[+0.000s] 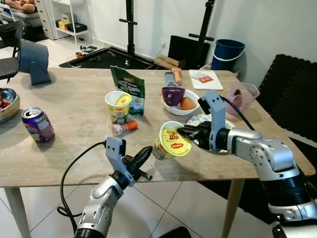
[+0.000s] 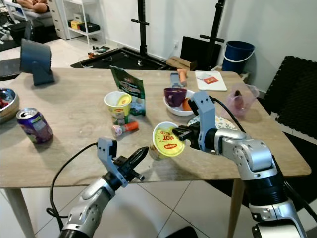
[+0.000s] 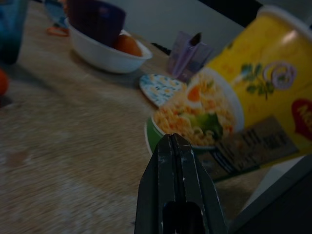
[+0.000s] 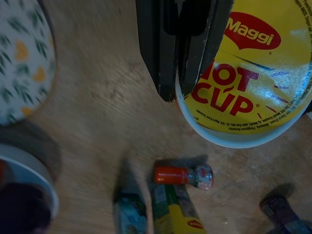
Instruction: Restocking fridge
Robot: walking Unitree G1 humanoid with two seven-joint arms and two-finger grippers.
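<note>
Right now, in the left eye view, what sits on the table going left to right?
Metal bowl → purple can → upright noodle cup → tilted noodle cup gripped at its rim by the right gripper → pink container.

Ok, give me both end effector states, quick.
Left end effector: shut, empty, at the table's near edge beside the noodle cup.
Right end effector: shut on the noodle cup's rim, cup tilted.
</note>
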